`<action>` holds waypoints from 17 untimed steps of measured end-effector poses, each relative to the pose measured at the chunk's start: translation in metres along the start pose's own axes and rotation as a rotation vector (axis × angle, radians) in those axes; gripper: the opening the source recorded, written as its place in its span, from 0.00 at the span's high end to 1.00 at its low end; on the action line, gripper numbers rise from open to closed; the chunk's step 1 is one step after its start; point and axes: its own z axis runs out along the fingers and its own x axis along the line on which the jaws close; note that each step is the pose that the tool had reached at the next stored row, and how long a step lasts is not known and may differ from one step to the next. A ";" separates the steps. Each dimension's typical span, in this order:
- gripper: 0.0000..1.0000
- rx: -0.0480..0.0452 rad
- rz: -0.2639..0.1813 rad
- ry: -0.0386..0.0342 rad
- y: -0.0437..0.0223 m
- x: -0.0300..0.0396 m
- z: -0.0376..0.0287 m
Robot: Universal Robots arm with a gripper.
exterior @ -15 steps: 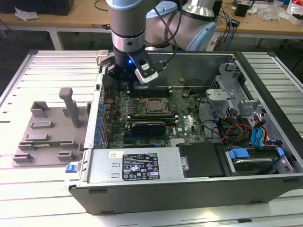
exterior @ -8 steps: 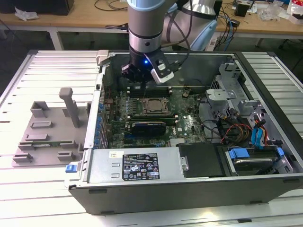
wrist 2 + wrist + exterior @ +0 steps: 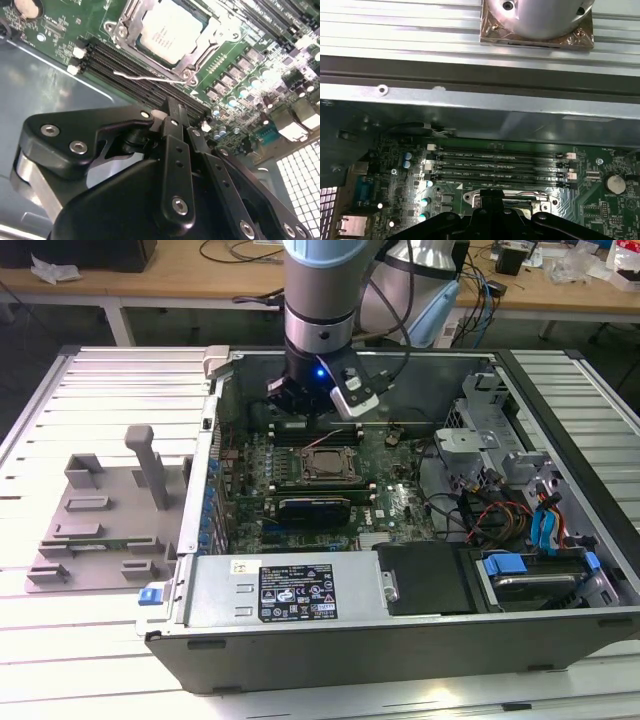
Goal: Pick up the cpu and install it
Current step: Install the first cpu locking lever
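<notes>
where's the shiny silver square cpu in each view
exterior view: shiny silver square cpu inside the black-and-metal socket frame, mid-motherboard.
second wrist view: cpu in that frame, beside the long black memory slots.
first wrist view: cpu hidden; the frame's edge borders the slots.
shared landmark: those memory slots.

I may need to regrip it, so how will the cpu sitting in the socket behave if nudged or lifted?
The cpu looks like a flat, stiff, metal-topped plate, so it probably won't flex. Its smooth, shiny top is likely slippery. Lying inside the socket frame, it would hardly slide sideways.
</notes>
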 end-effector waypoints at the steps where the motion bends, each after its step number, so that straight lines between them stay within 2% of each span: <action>1: 0.89 0.0070 0.003 -0.0003 0.0000 -0.0001 0.0000; 2: 0.89 0.0206 0.007 -0.0007 0.0000 -0.0001 0.0001; 5: 0.89 0.0219 0.011 -0.0015 -0.0011 -0.0056 0.0038; 9: 0.89 0.0237 0.020 -0.0031 -0.0018 -0.0072 0.0092; 10: 0.89 0.0290 0.021 -0.0033 -0.0005 -0.0073 0.0109; 14: 0.89 0.0298 0.021 -0.0034 0.0050 -0.0097 0.0157; 17: 0.89 0.0301 0.030 -0.0050 0.0068 -0.0171 0.0206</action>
